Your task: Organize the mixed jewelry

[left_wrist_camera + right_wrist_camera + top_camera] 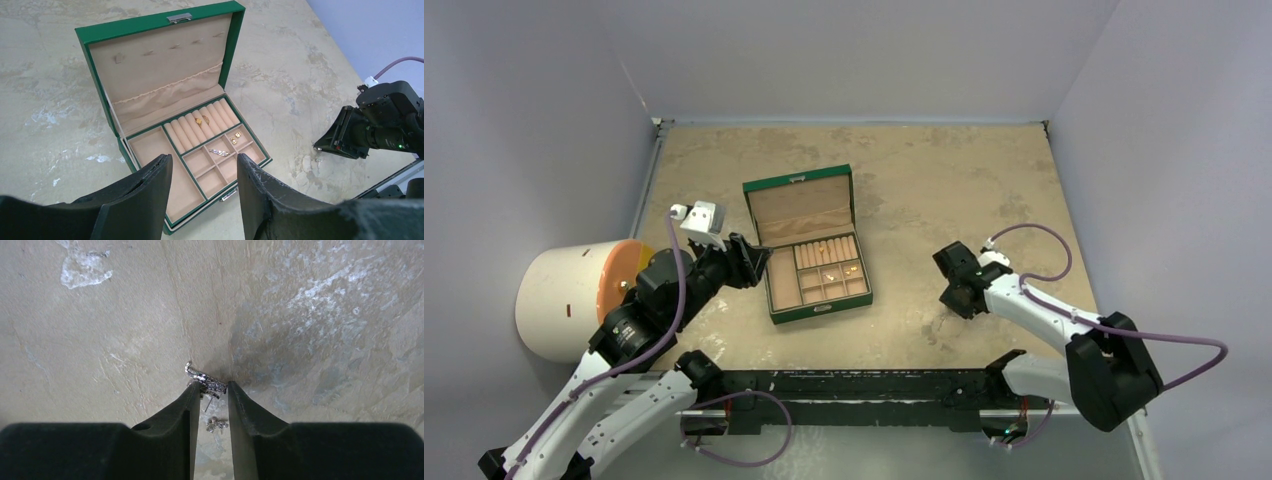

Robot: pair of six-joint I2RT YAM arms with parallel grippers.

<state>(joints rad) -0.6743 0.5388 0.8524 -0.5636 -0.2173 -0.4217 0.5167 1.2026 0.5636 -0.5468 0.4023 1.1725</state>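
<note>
The table (924, 190) is a flat beige surface with pale, cloudy marbling, closed in by plain lilac-grey walls (844, 50). On it stands the green box (95, 65), open, with its lid leaning back. The inside is soft tan fabric: a gathered pocket in the lid, a row of padded rolls and small square compartments. A gold ring (201, 119) sits among the rolls, two gold earrings (235, 137) lie in one square compartment, and a thin silvery strip (219, 152) lies in the compartment beside it. The left gripper (205, 159) hovers at the left edge of the box, its matte black fingers well apart and holding nothing.

To the right of the box, the right gripper (214, 386) points down at the table. Its fingers are almost together, with only a narrow gap. A sparkling, faceted silvery piece (205, 378) lies across their tips; whether it is clamped cannot be told. A smaller silvery stud (216, 424) lies on the table in the gap. A white drum (564, 300) with an orange face stands at the left.
</note>
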